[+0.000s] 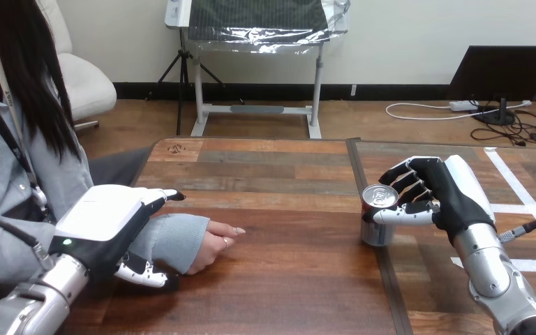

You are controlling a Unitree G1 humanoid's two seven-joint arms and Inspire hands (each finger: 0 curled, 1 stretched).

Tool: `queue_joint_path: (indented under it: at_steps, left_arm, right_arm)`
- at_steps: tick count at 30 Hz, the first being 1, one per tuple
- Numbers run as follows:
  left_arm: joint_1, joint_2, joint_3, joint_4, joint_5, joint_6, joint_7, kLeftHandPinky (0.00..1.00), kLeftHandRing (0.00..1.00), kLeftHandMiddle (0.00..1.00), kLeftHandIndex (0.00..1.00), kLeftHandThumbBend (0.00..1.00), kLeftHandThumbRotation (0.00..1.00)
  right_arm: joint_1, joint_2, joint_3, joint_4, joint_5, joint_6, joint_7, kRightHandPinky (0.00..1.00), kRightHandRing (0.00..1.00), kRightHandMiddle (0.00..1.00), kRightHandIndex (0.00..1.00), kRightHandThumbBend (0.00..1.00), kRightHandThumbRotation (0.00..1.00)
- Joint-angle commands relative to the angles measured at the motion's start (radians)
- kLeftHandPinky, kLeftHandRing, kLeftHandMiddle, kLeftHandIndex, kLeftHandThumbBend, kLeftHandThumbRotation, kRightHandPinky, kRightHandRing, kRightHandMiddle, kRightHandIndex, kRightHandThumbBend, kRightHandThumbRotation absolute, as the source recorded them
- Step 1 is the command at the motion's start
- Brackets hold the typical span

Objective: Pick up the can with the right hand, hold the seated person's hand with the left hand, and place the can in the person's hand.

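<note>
L hand [105, 223] low left, over person's sleeve, fingers straight, thumb spread, nothing gripped | person's hand [213, 244] resting on table [279, 293] | R hand [436, 199] center-right: thumb across can [377, 225] front, fingers curled behind rim; can upright on table | step: grasping can | next: lift clear, L closes on wrist.

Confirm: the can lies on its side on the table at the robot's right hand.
Wrong in one respect: the head view shows the can standing upright, not on its side. It is on the table at the right hand.
</note>
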Motion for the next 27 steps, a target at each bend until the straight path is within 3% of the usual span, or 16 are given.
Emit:
queue_joint_path:
  at_steps: [1, 27]
  left_arm:
    - [-0.106, 0.035, -0.036, 0.016, 0.022, 0.018, 0.006, 0.83, 0.85, 0.84, 0.83, 1.0, 0.28]
    - [-0.197, 0.067, -0.14, 0.141, 0.083, 0.059, 0.037, 0.78, 0.8, 0.8, 0.8, 1.0, 0.18]
  right_arm:
    - [-0.072, 0.003, -0.013, -0.064, 0.017, -0.036, -0.013, 0.42, 0.46, 0.51, 0.54, 0.79, 0.0]
    - [-0.068, 0.007, -0.019, -0.059, 0.027, -0.043, -0.002, 0.43, 0.46, 0.51, 0.54, 0.79, 0.0]
